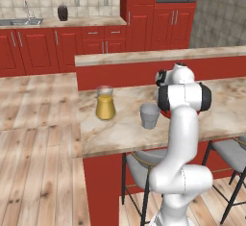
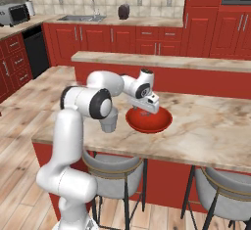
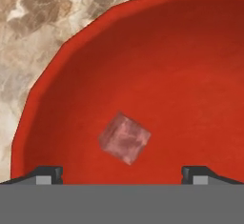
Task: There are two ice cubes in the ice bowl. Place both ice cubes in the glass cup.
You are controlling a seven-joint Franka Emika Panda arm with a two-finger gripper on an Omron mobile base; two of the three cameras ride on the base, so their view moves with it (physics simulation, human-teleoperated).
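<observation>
The ice bowl (image 3: 186, 61), shallow, round and red, sits on the marble counter to the right of the glass cup (image 2: 111, 121). My gripper (image 2: 147, 108) hangs just above the bowl's far-left part and points down into it. In the hand view its two fingertips (image 3: 48, 174) stand wide apart and open, with nothing between them. One pale pinkish ice cube (image 3: 125, 138) lies on the bowl's floor just ahead of the gripper (image 3: 121, 175). I see a single cube here. The pale grey cup (image 1: 150, 115) stands upright, and I cannot tell what it holds.
A clear jug of orange-yellow liquid (image 1: 105, 104) stands left of the cup. A raised ledge (image 2: 162, 60) runs behind the counter. Grey stools (image 2: 223, 185) stand under the counter's front edge. Bare marble (image 2: 215, 131) stretches to the bowl's right.
</observation>
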